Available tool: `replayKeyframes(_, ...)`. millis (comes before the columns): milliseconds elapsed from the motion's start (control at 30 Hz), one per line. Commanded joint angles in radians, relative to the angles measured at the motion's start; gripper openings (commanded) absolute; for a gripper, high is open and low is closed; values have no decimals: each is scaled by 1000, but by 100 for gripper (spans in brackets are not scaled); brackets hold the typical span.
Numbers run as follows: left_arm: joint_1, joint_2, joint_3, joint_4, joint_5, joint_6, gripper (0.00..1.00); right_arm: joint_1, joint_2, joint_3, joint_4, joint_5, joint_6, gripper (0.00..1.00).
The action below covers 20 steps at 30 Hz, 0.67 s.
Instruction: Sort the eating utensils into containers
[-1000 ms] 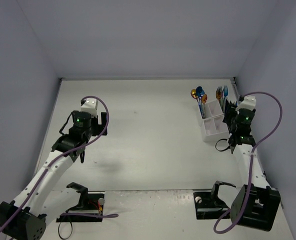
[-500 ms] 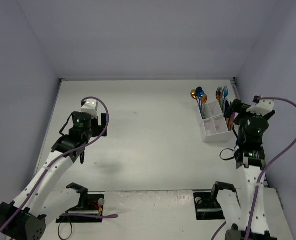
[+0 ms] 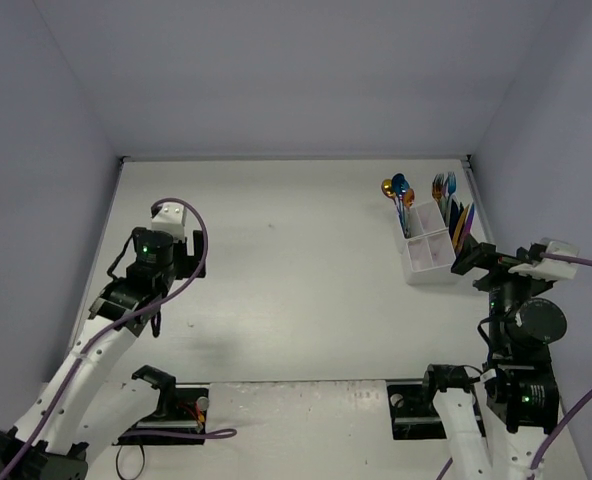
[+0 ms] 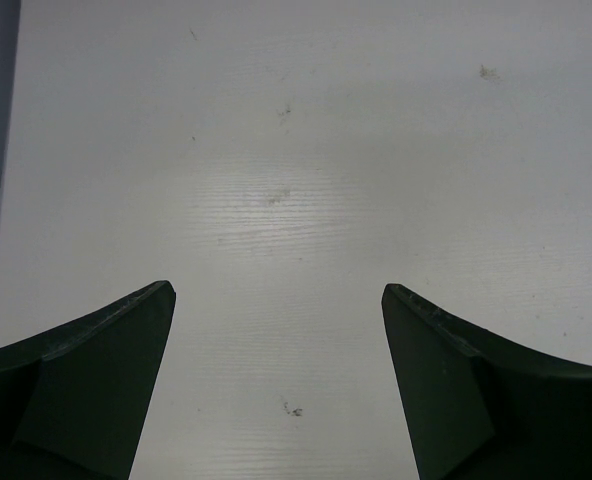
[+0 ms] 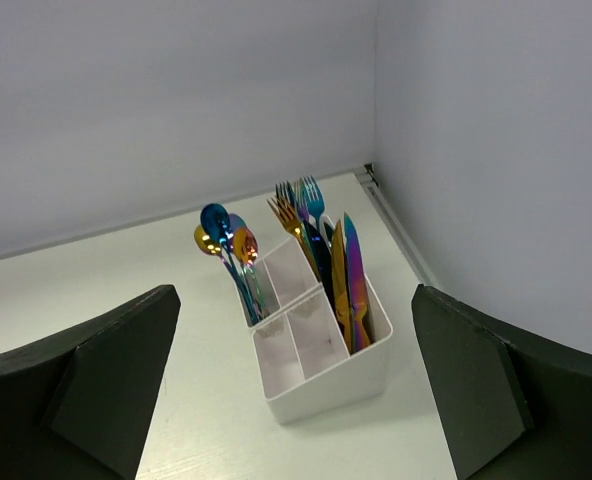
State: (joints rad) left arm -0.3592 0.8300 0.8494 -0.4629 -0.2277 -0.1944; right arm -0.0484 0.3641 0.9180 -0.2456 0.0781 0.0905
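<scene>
The white caddy stands at the far right of the table, and the eating utensils stand upright in it. Spoons fill its far left compartment, forks the far right one, knives the right side. The right wrist view looks down on the caddy, the spoons, the forks and the knives. My right gripper hangs open and empty, nearer than the caddy and apart from it. My left gripper is open over bare table at the left.
The two near compartments of the caddy hold nothing. The right wall runs close beside the caddy, and the back wall stands just behind it. Two dark stands sit at the near edge by the arm bases.
My right arm has drawn back from the caddy toward its base and risen, its jaws spreading wider. The left arm has shifted slightly left.
</scene>
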Motion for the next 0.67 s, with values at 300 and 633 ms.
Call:
replayKeyframes(300, -1, -73, 100, -115, -53, 22, 82, 90, -8, 79, -87, 94, 92, 100)
replayKeyframes(633, -1, -103, 141, -184, -71, -6, 82, 106, -43, 86, -119, 74, 86, 100)
